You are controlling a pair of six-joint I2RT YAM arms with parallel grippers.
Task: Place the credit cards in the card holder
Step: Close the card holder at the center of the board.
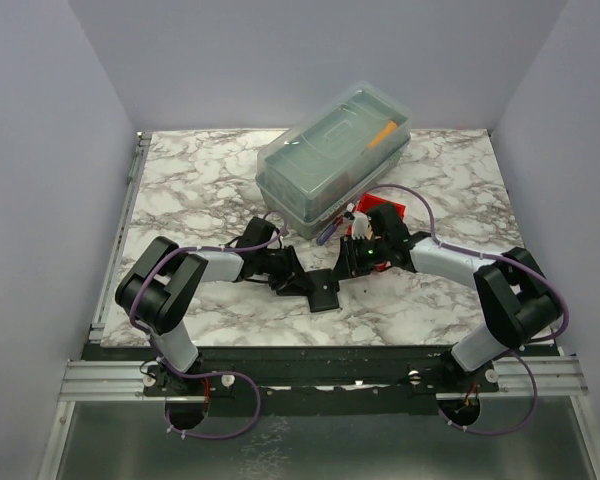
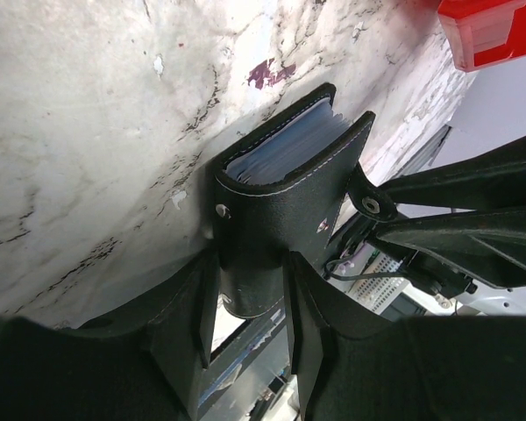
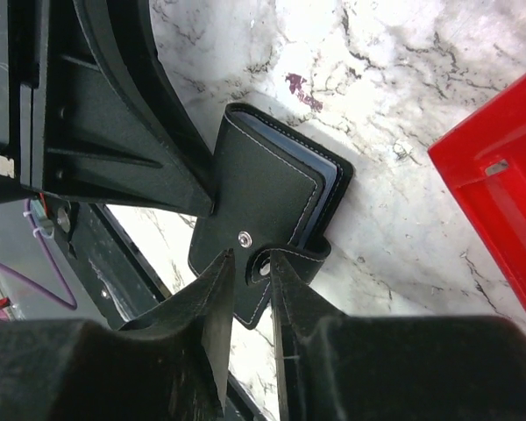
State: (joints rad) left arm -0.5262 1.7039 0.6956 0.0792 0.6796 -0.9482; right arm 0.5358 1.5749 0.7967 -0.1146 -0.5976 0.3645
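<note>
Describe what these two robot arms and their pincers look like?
Both the left arm and right arm have pale grey links between chunky black joints, each trailed by a purple cable. A small green light glows near the right wrist. The left gripper and right gripper are matte black, each with two flat tapering fingers.

Marble table (image 1: 190, 190), clear lidded box (image 1: 330, 160), red bin (image 1: 388, 215) beside it, card holder (image 1: 323, 292) at near edge
</note>
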